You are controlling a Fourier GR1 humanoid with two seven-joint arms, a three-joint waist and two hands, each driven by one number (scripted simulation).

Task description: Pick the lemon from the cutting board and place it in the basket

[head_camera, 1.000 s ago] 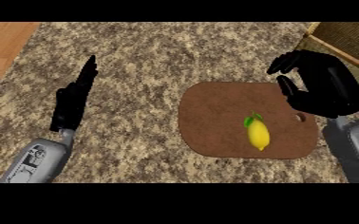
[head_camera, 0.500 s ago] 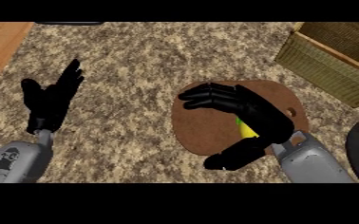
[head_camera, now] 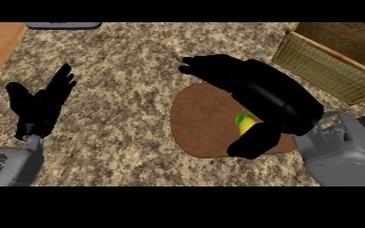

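Since half a second ago, my right robot hand [head_camera: 267, 99] has spread further over the board, and the basket sits larger in the upper right corner. From my station I see the speckled surface [head_camera: 135, 67] filling the view. On it lies the brown board [head_camera: 203, 125], with the basket [head_camera: 324, 58] just beyond its far right side. That right robot hand hovers over the board, fingers extended, thumb low near the lemon, gripping nothing. At the left edge, the left robot hand [head_camera: 39, 106] rests open, fingers up. Only a sliver of lemon [head_camera: 246, 124] shows on the board beneath the palm.
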